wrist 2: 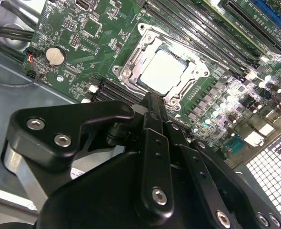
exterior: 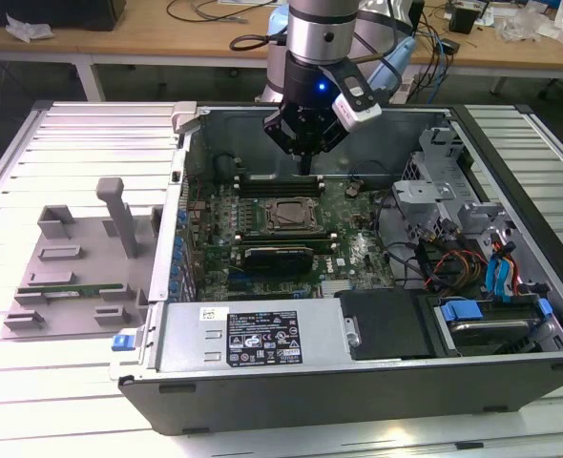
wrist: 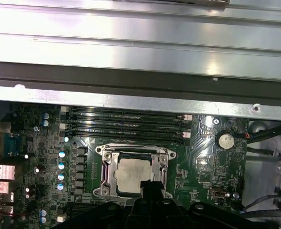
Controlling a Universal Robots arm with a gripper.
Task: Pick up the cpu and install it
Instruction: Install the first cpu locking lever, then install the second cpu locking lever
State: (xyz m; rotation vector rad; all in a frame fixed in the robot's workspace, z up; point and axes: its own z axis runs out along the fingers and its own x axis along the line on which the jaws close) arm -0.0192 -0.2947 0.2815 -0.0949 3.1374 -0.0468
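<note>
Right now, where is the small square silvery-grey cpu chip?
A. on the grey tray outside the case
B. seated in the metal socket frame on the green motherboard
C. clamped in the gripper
B: in both wrist views the cpu lies inside the socket frame, with the gripper above its edge.

My arm [exterior: 312, 29] is a silvery metal cylinder ending in a black wrist with a small blue light. My end effector [wrist 2: 152, 107] is matte black, with rounded linkage plates studded with silver screws.
</note>
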